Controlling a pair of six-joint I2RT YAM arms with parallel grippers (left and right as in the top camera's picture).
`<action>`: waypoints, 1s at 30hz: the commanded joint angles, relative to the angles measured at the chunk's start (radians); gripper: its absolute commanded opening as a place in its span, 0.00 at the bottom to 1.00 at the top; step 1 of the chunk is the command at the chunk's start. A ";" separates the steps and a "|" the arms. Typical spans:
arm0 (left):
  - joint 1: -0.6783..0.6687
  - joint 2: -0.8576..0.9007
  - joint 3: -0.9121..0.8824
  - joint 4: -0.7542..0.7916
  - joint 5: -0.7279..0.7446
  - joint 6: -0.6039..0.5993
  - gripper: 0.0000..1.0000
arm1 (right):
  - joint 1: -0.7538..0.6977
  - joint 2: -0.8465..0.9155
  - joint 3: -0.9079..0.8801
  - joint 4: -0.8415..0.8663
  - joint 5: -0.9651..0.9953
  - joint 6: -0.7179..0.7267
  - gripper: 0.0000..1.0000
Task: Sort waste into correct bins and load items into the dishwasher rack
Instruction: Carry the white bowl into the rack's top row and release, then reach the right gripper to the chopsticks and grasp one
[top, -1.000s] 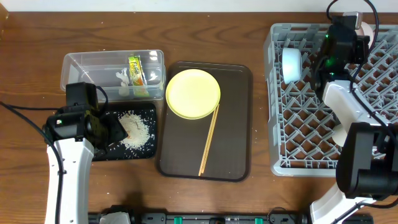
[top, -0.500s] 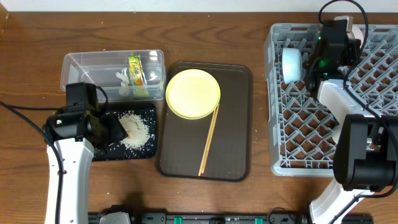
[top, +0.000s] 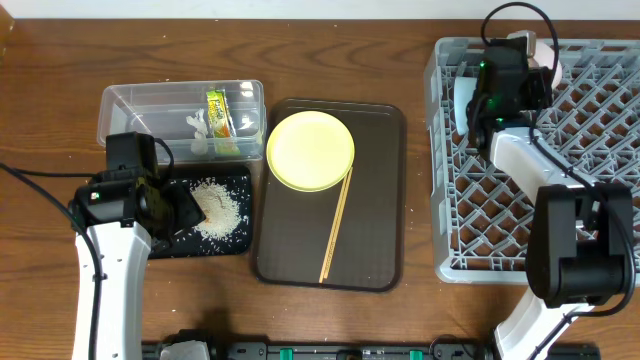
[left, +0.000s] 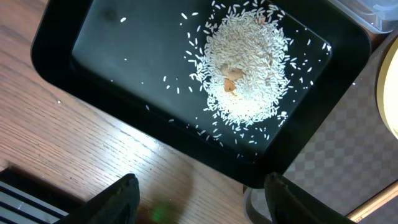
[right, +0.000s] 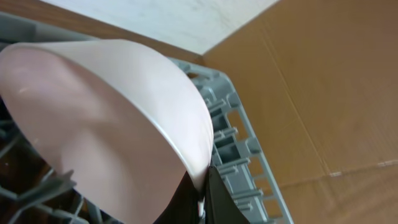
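Right fingers (right: 219, 205) with white bowl (right: 106, 124), now farther left over rack (top: 500, 230)

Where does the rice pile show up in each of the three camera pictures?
Overhead: rice lower left, in the black tray.
Left wrist: rice upper middle, in that tray.
Right wrist: not in it; only a bowl, the rack and cardboard.
Shared landmark: the black tray, in overhead and left wrist.

Print on the wrapper (top: 218, 112) is unreadable.
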 joint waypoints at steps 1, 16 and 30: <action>0.004 -0.009 -0.004 0.000 -0.005 -0.009 0.67 | 0.032 0.010 0.006 -0.023 0.086 0.047 0.01; 0.004 -0.009 -0.004 0.000 -0.005 -0.009 0.68 | 0.068 -0.068 0.006 -0.486 -0.057 0.502 0.07; 0.004 -0.009 -0.004 0.000 -0.005 -0.009 0.68 | 0.068 -0.416 0.006 -0.711 -0.589 0.514 0.60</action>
